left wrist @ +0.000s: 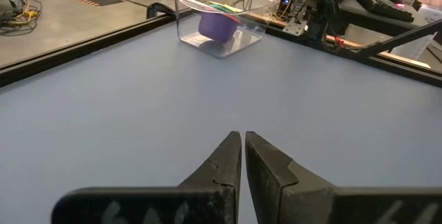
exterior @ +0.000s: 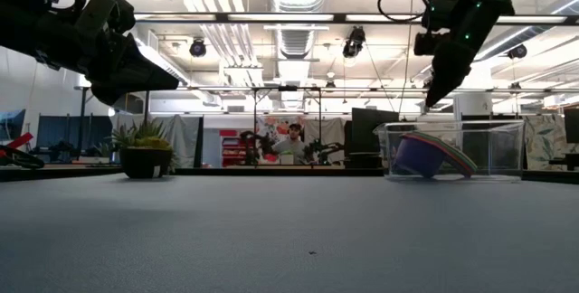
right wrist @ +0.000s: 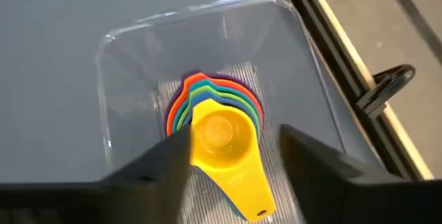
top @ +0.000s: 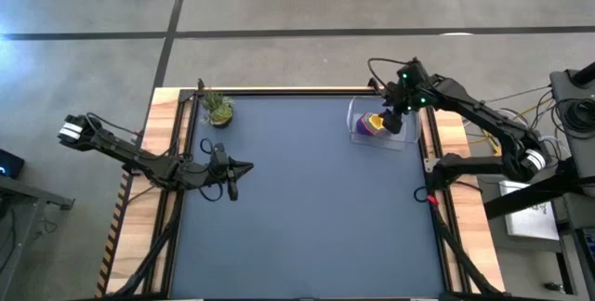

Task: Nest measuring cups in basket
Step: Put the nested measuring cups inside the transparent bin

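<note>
The measuring cups (right wrist: 221, 137) sit nested in one stack inside the clear basket (right wrist: 110, 79), at the table's far right. The yellow cup is on top, and the blue, green, orange, red and purple rims show around it. In the low view the stack (exterior: 421, 155) leans tilted on the basket's floor. My right gripper (right wrist: 235, 135) is open and empty. It hangs above the basket (exterior: 488, 135), with a finger on either side of the stack, touching nothing. My left gripper (top: 244, 166) is shut and empty. It hovers over the table's left part.
A small potted plant (top: 218, 109) stands at the far left corner of the blue mat. Wooden strips and black rails edge the table on both sides. The mat between the plant, my left gripper and the basket (top: 358, 115) is bare.
</note>
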Controlling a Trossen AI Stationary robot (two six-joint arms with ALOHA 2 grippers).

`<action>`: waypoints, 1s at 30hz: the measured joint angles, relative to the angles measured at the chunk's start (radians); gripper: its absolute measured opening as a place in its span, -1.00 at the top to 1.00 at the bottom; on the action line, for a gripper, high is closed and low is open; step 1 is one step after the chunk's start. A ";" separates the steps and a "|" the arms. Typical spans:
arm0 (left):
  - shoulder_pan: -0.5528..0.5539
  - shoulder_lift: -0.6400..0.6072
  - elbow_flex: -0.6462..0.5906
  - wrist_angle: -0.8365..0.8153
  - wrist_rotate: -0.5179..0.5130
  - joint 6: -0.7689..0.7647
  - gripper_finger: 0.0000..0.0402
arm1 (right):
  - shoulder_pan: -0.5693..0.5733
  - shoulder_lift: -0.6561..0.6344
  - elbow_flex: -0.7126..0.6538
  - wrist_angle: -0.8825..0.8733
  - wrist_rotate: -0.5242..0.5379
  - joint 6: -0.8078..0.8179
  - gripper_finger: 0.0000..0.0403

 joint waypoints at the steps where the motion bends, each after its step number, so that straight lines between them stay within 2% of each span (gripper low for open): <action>1: 0.000 0.000 0.000 0.000 0.000 0.000 0.98 | 0.000 0.008 0.000 0.001 0.000 0.005 0.04; 5: 0.000 0.000 0.000 0.000 0.000 0.000 0.98 | 0.000 0.063 0.000 0.001 0.004 0.001 0.76; 7: 0.000 0.000 0.000 0.000 0.000 0.000 0.98 | 0.000 0.100 0.000 0.008 0.004 -0.007 0.88; 12: 0.000 0.000 0.000 0.000 0.000 0.000 0.98 | 0.000 0.205 0.009 0.020 0.055 -0.004 0.95; 17: 0.000 0.000 0.000 -0.002 0.000 0.000 0.98 | 0.000 0.277 0.034 0.021 0.057 0.001 0.96; 30: 0.003 0.000 0.000 -0.014 0.000 0.003 0.98 | 0.092 0.350 0.067 0.026 0.057 0.087 0.96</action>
